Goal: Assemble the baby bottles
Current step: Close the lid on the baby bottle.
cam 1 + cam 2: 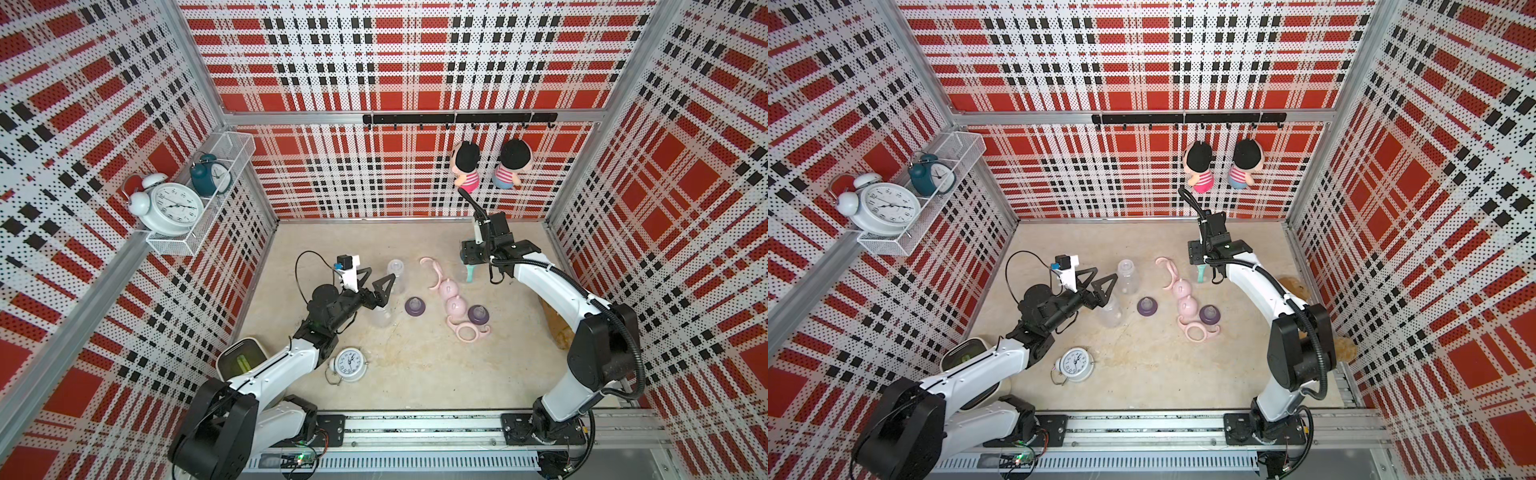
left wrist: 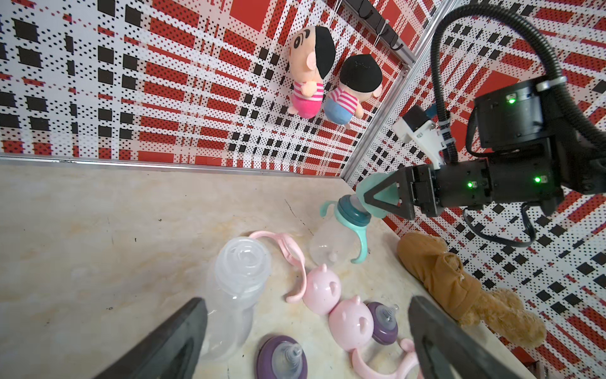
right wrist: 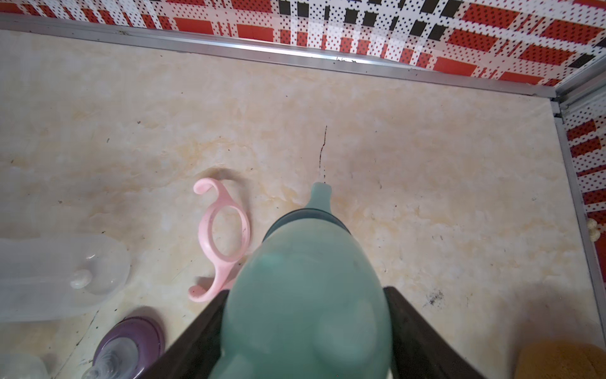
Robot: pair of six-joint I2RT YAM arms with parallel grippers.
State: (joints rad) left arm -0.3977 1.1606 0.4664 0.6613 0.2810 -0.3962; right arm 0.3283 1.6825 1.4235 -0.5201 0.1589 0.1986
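I am clamping my right gripper (image 3: 306, 290) on the teal eared dome cap (image 3: 305, 328), with 1 finger pressing on each side of it. I am holding that cap right at the top of the teal bottle (image 2: 334, 242), over its dark teal collar (image 2: 352, 215). The clear body is tilting beneath, and I cannot tell whether its base is resting on the table (image 1: 415, 382). This bottle is sitting toward the back right of the table, near the brown plush toy (image 2: 452, 282).

I am holding my left gripper (image 1: 381, 273) spread wide and gripping nothing. It is hovering by 2 clear bottles (image 1: 395, 277): that 1 is standing just past my fingertips, and the other bottle (image 1: 380, 316) is sitting below my fingers.

Between my arms, 2 pink eared caps (image 1: 449, 289) are lying in a row and touching each other. 2 pink handle rings (image 1: 432, 270) are lying at the 2 ends of that row. 2 purple nipple collars (image 1: 414, 305) are lying 1 on each side of the caps. A white alarm clock (image 1: 349, 363) is lying nearer the front, beside my left arm.
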